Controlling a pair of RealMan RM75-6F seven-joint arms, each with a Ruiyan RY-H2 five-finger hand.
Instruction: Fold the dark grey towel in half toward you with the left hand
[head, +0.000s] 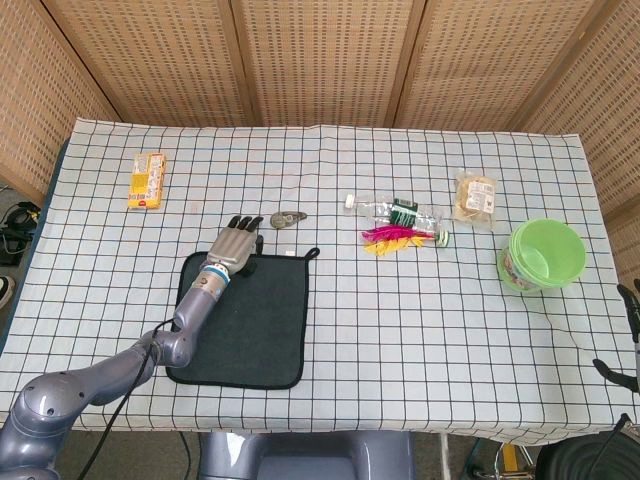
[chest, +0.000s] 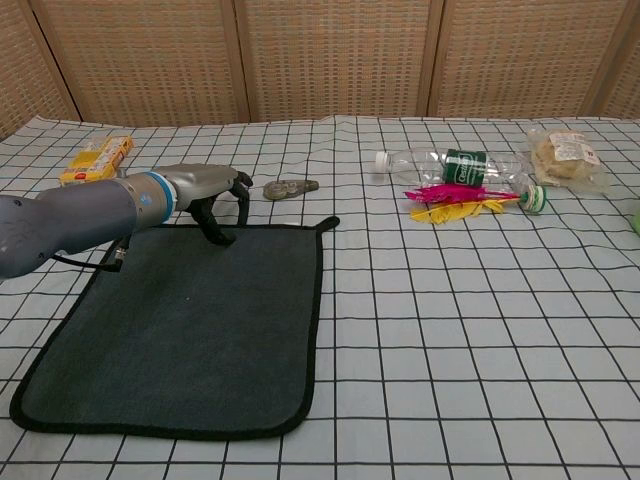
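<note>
The dark grey towel (head: 250, 325) (chest: 190, 330) lies flat and unfolded on the checked tablecloth near the front left, its hanging loop at the far right corner. My left hand (head: 236, 243) (chest: 214, 189) arches over the towel's far edge, left of its middle. Its fingers curl downward and apart, and the thumb tip touches the cloth just inside the hem. It holds nothing. Only the fingertips of my right hand (head: 630, 335) show at the right border of the head view, spread and empty, far from the towel.
A small grey object (head: 288, 217) (chest: 291, 187) lies just beyond the towel's far edge, close to the left hand. A yellow snack pack (head: 146, 180) sits far left. A plastic bottle (head: 400, 212), pink and yellow feathers (head: 393, 238), a snack bag (head: 474, 196) and a green bowl (head: 543, 255) lie to the right.
</note>
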